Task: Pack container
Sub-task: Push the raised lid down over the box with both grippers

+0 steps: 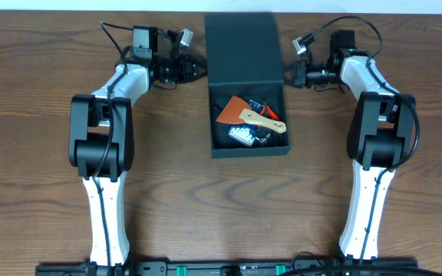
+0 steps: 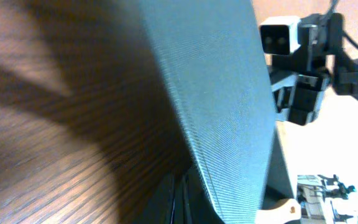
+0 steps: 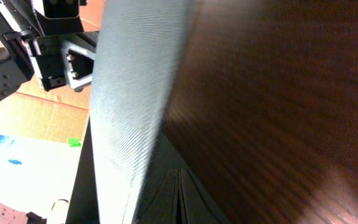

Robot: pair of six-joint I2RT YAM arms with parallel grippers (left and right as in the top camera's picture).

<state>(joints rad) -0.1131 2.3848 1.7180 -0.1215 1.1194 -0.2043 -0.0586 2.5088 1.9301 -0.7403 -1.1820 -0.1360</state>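
Container (image 1: 249,150): dark teal box, middle of surface (image 1: 44,46), toward far edge. Hinged lid (image 1: 242,46) open, reaching toward far edge. Inside I see scraper (image 1: 240,113) with wooden handle, white part (image 1: 243,136), and small dark items I cannot identify.
Left gripper (image 1: 199,70): jaws pressed together, tip at lid's left edge.
Right gripper (image 1: 291,75): jaws pressed together, tip at lid's right edge.
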